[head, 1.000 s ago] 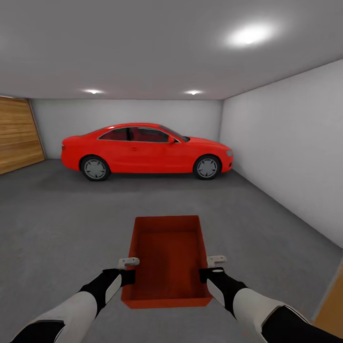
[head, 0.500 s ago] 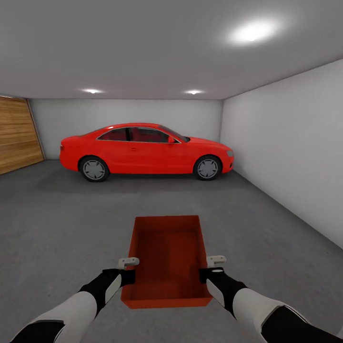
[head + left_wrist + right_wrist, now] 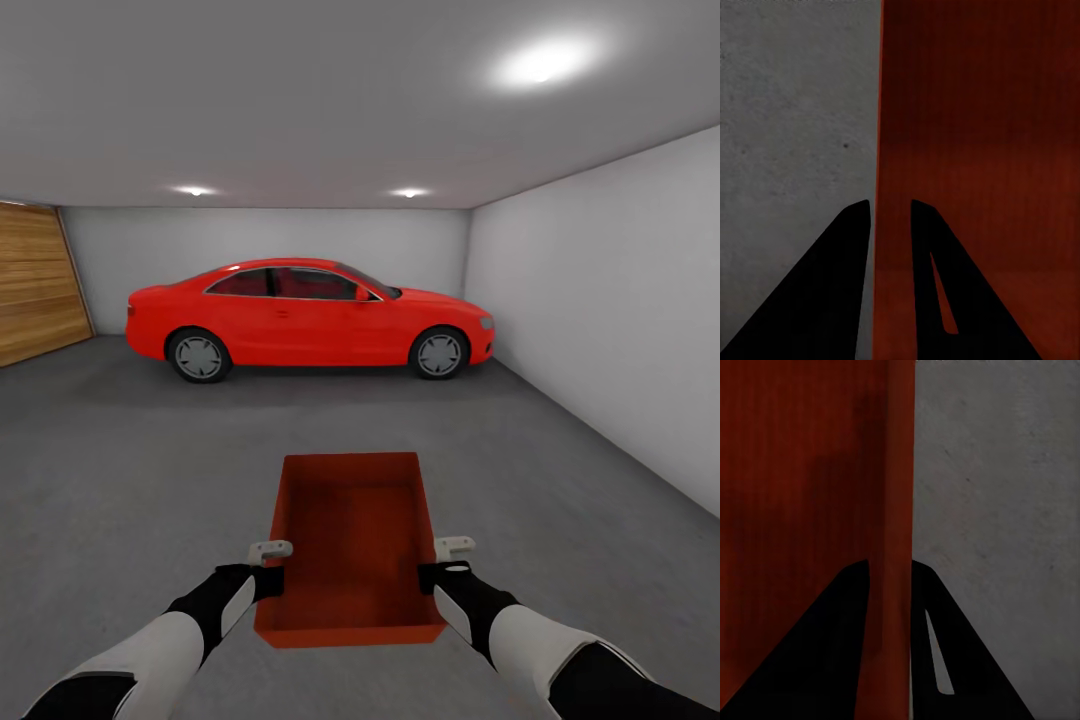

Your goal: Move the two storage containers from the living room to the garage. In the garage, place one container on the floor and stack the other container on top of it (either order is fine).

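While no writing or brand is legible anywhere, the left claw (image 3: 272, 568) and right claw (image 3: 438, 565) each pinch a side wall of one storage container (image 3: 352, 540), carried above the garage floor (image 3: 120, 470) facing a red car (image 3: 305, 317).

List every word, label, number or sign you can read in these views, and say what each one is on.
None: no readable text in any view.
The storage container has plain orange-red walls.
The red car shows no legible plate or badge from its side.
The wood-plank door, walls and concrete floor carry no markings.
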Available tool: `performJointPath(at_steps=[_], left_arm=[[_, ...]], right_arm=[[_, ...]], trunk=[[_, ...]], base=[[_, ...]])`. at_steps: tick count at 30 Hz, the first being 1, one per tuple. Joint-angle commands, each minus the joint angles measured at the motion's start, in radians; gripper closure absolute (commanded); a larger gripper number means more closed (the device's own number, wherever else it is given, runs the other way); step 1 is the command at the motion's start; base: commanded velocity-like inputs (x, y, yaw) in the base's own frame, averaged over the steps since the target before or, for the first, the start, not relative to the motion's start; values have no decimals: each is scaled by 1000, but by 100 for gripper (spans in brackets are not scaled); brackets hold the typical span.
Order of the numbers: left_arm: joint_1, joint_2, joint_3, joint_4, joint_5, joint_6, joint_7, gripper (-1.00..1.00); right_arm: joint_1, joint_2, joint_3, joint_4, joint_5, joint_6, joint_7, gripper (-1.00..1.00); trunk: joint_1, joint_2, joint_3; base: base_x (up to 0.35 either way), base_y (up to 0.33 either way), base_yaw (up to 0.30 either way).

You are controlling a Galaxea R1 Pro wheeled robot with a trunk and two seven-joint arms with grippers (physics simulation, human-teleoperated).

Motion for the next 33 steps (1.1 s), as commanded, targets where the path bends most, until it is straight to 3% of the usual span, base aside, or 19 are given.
performJointPath(at_steps=[1,7,33], left_arm=[[0,-1,-6,-4,-23,-24,15,100],[0,-1,-6,-4,-24,-24,15,100],[0,-1,-6,-4,-24,-24,14,100]], right_arm=[[0,5,39,0,-34,6,-3,100],[0,5,39,0,-34,6,-3,100],[0,5,39,0,-34,6,-3,100]], trunk=[[1,-1,0],[1,-1,0],[1,-1,0]], base=[[106,50,0],[158,17,0],[320,0,0]])
